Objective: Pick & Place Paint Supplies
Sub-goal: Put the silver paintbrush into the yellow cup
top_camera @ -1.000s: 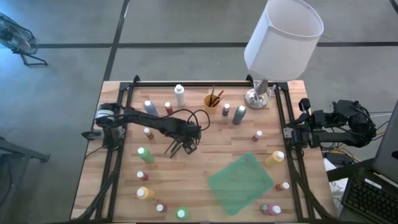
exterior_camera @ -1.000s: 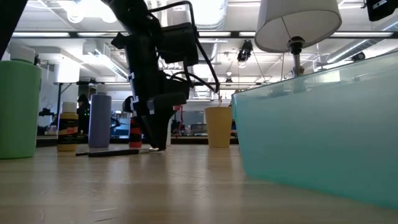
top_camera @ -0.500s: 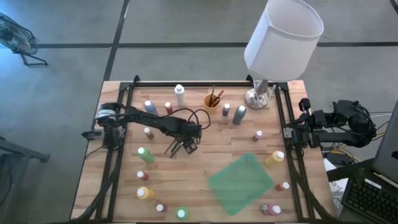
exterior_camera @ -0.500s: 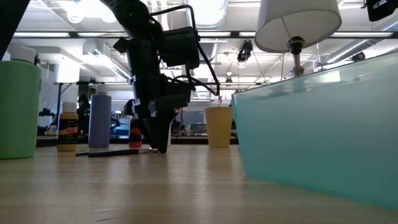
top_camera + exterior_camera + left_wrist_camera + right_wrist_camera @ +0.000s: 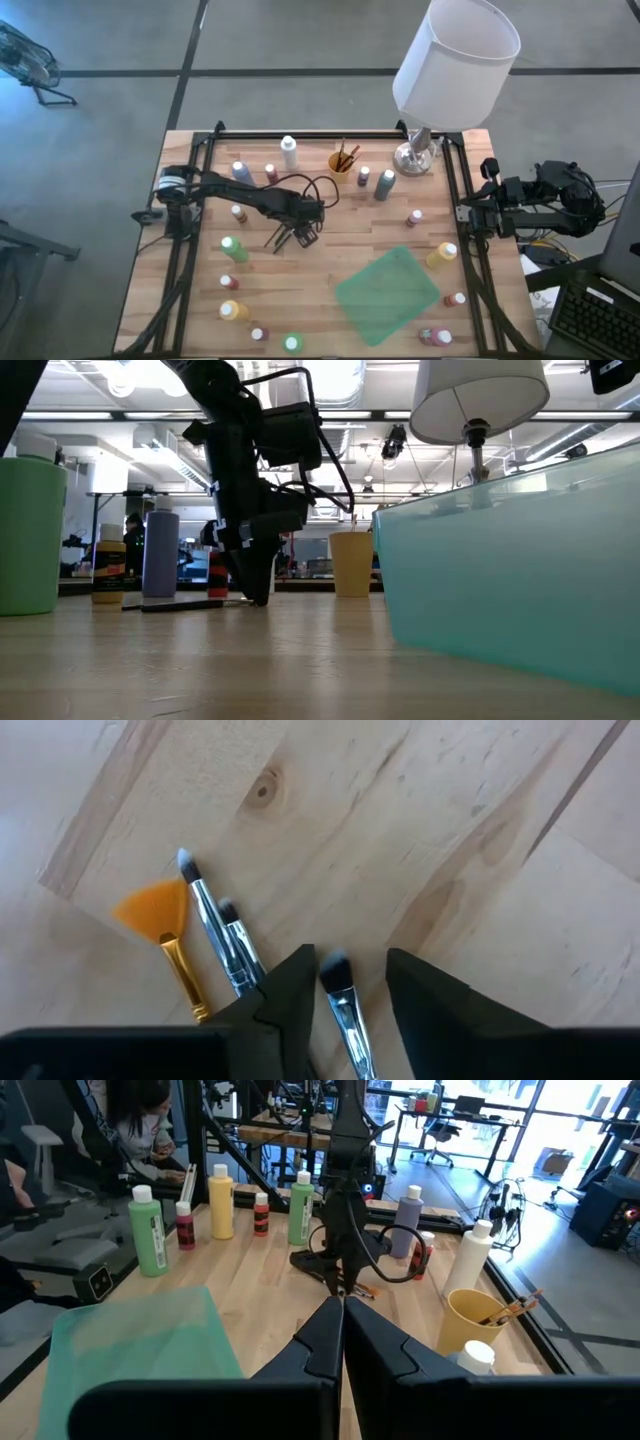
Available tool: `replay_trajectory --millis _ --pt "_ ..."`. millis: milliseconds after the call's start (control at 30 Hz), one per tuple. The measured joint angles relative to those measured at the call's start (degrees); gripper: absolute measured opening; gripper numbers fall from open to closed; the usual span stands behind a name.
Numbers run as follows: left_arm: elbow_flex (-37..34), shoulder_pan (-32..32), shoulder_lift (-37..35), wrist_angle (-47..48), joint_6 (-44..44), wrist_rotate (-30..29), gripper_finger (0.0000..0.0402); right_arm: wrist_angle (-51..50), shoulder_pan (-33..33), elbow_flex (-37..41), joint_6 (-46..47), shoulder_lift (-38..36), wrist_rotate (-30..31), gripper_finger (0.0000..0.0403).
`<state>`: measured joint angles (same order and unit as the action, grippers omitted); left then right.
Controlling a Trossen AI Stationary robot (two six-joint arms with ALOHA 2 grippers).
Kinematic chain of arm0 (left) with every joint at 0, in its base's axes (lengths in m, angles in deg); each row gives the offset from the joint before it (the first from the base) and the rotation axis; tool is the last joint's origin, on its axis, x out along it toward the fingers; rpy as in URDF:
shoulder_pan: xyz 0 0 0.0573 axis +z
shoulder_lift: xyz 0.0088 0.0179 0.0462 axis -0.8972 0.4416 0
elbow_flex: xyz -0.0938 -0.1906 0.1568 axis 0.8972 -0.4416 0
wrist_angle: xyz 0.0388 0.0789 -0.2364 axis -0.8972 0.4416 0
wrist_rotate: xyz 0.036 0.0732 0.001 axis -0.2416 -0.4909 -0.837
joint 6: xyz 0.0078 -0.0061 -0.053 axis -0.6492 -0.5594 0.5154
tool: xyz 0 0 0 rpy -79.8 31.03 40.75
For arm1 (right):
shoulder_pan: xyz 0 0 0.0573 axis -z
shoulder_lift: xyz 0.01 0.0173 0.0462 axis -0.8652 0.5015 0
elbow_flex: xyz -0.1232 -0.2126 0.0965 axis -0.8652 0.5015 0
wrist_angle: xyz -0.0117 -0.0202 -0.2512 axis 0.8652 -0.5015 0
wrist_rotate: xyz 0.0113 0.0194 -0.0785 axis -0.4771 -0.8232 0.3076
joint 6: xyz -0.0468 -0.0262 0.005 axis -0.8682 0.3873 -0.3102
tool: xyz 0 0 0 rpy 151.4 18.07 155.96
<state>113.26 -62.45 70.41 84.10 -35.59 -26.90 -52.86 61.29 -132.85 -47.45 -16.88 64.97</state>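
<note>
Several thin brushes (image 5: 235, 945) lie flat on the wooden table (image 5: 330, 225); one has an orange fan head (image 5: 155, 908). My left gripper (image 5: 350, 970) points down over them at the table's middle left (image 5: 298, 236), open, its fingers on either side of one brush's head end (image 5: 338, 982); I cannot tell whether a finger touches it. Paint bottles stand about the table, among them a green one (image 5: 232, 248), a white one (image 5: 289, 152) and a yellow one (image 5: 441, 255). My right gripper (image 5: 343, 1308) is shut, held nearly level over the table's right edge (image 5: 478, 215).
A translucent green bin (image 5: 386, 294) sits at the near right. A yellow cup (image 5: 341, 162) holding brushes stands at the far middle, beside a white-shaded lamp (image 5: 455, 65) on a silver base (image 5: 415, 155). Small bottles line the near edge (image 5: 257, 334). Bare wood lies between the gripper and the bin.
</note>
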Motion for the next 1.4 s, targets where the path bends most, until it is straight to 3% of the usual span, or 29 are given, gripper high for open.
replay_trajectory --millis 900,1100,1200,1400 --pt "-0.13 0.00 0.13 -3.59 -0.07 0.06 0.0007 0.00 0.00 0.00 0.00 0.00 0.00 0.0008" --pt "-0.13 0.04 0.20 -5.56 -0.26 0.36 0.0005 0.00 -0.01 0.00 0.00 0.00 0.00 0.0008" --pt "-0.14 0.07 0.22 -7.70 -0.28 2.37 0.0004 0.00 0.00 0.00 0.00 0.00 0.00 0.0008" --pt "0.18 -0.02 0.27 -13.93 -0.47 11.76 0.0002 0.00 -0.01 0.00 0.00 -0.01 0.00 0.0008"
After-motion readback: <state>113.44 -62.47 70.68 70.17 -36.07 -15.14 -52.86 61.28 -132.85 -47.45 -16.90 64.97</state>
